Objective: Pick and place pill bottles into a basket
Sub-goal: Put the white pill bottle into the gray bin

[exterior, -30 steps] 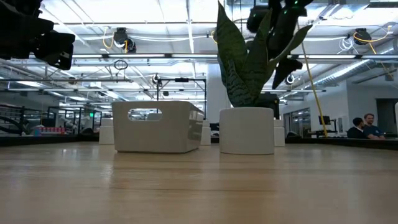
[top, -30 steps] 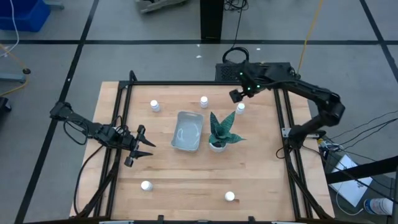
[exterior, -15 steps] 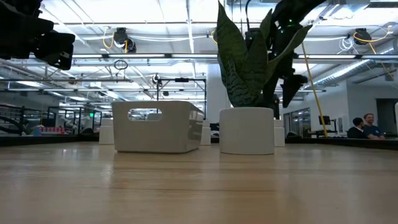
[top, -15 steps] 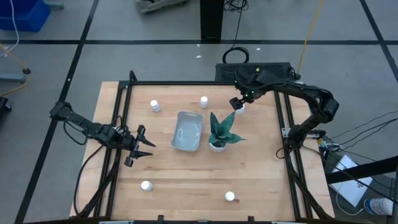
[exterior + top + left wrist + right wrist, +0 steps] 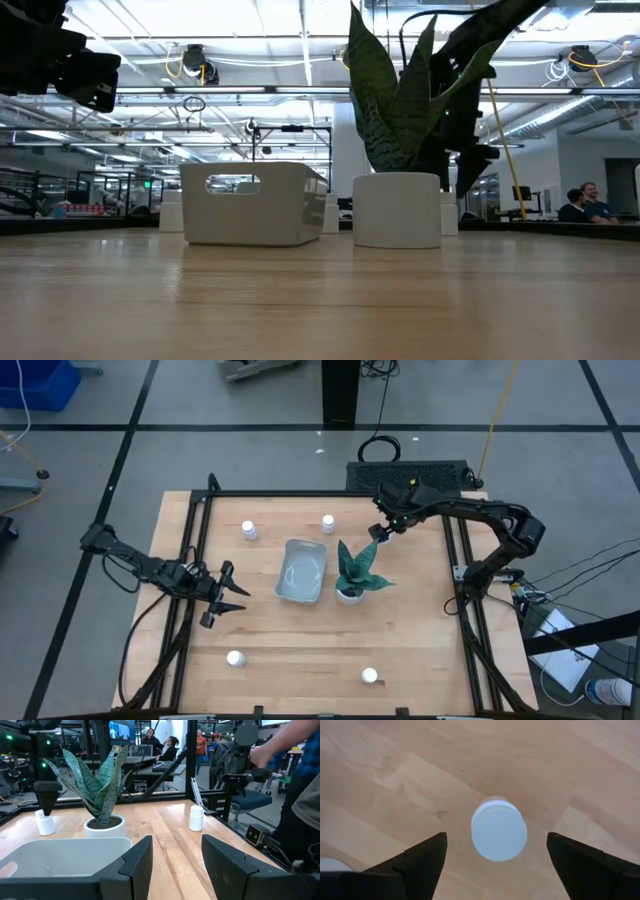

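The bottle (image 5: 498,835) stands just behind the plant (image 5: 356,570), uncapped by nothing, untouched. We see the right gripper (image 5: 495,860) has dropped over it, fingers spread wide either side: a grasp looks next. The left gripper (image 5: 226,596) waits open, left of the plant.

White pill bottles (image 5: 248,530) sit on pale wood table (image 5: 280,630); grey-blue basket (image 5: 301,571); green banded plant (image 5: 356,567) in white pot (image 5: 397,209).

Both arms are matte black, built of slim jointed links. The left arm (image 5: 140,565) trails black cables along its links. The right arm (image 5: 480,520) shows a small yellowish mark near its wrist. The fingers (image 5: 422,862) are flat, dark, tapering wedges.
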